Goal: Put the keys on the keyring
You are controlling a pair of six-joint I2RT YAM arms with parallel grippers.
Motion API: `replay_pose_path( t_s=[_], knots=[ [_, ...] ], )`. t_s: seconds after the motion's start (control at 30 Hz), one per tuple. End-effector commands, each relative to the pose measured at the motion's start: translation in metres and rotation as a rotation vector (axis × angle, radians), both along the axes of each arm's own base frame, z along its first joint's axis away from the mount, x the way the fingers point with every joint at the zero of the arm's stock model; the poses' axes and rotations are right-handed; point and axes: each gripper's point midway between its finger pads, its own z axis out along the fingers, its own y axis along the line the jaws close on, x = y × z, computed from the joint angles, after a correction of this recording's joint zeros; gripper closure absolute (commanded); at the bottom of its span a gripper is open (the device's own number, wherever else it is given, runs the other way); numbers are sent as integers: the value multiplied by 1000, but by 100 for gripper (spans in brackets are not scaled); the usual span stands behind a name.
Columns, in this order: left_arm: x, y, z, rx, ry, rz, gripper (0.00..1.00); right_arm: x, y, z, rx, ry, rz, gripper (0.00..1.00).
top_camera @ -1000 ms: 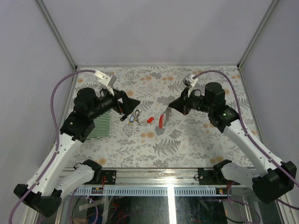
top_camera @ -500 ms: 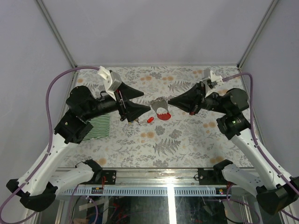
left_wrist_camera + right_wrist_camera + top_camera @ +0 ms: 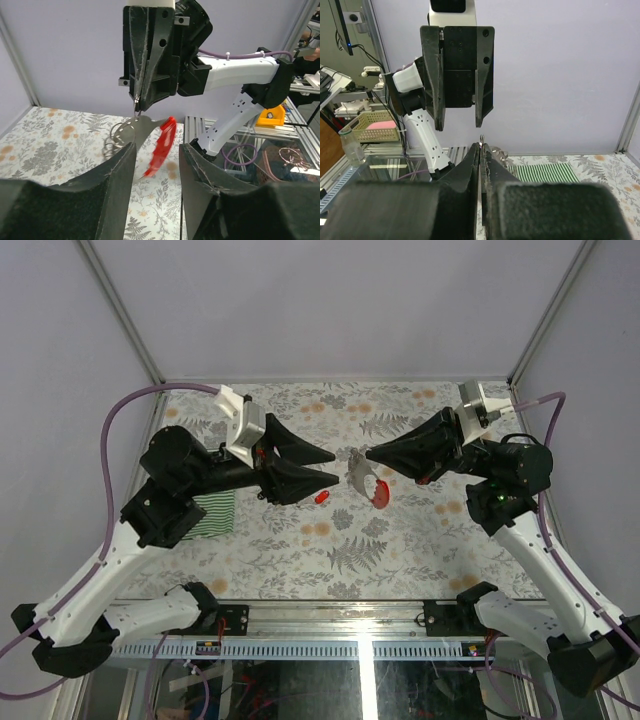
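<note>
Keyring (image 3: 356,472) looks light, thin and slippery, dangling with its red tag (image 3: 380,496) from the closed right fingers (image 3: 400,450). The open left fingers (image 3: 300,478), at its 9 o'clock, should probably pinch the rim.

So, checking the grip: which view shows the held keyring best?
Left wrist: the keyring and its red tag hang unobstructed from the shut right gripper. Top view shows them small. Right wrist shows mostly its own fingers, the open left gripper and a metal sliver.

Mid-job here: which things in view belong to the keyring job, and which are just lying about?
Job:
- silvery ring piece with red tag, pinched in the right gripper
- left gripper, open, facing it
- small loose red piece, probably

Lying about:
- green striped cloth
</note>
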Motion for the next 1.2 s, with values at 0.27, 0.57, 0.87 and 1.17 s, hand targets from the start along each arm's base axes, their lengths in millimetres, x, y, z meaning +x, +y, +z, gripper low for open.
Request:
replay_pose_path(
  t_s=[0.27,0.57,0.87,1.17],
  knots=[
    [-5,-19,22,-51,-75,-25,66,-20,-4,25,53,-83,41,100],
    [-6,-24,22,-56,-77,-26,68,-27,-3,24,43,-89,81,100],
    [-9,-30,25,-62,-86,-41,73,-29,0,21,38,-81,99,100],
    [-7,-34,22,-56,-86,-38,74,-33,2,19,28,-82,120,100]
  ],
)
